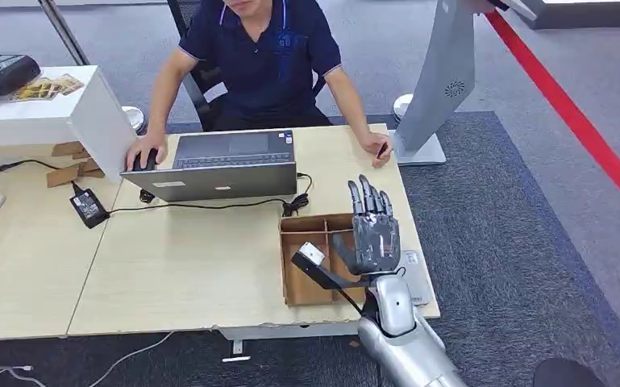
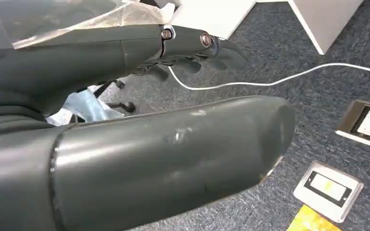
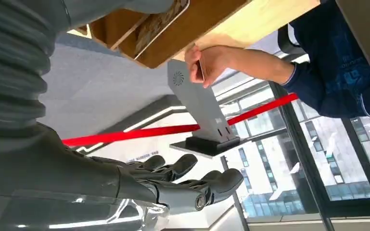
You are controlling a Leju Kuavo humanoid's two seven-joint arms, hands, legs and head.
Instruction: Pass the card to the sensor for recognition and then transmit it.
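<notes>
Up close, the right robot hand (image 1: 373,232) is raised above the near right corner of the bench (image 1: 177,266), palm away from the camera, fingers straight and spread, holding nothing. It hovers over a brown cardboard tray (image 1: 305,278) split into compartments. Seen from the right wrist, a card (image 3: 161,23) with a patterned face lies inside one compartment of that tray; which compartment cannot be told. The same view shows the hand's dark fingers (image 3: 192,185) extended and apart.

From the left wrist, the left robot hand (image 2: 173,139) hangs beside the body over grey carpet, its thick thumb close to the lens and its fingers stretched out with nothing in them. A white cable (image 2: 269,82) runs across the carpet to a floor socket (image 2: 368,122).

Beyond the tray, a black cord trails to a grey laptop (image 1: 218,165). A person in a dark blue polo shirt (image 1: 262,56) sits behind it, one hand on a mouse, the other resting on the bench near the grey sensor stand (image 1: 439,85), which rises at the far right corner. A red belt is stretched above the floor to the right.
</notes>
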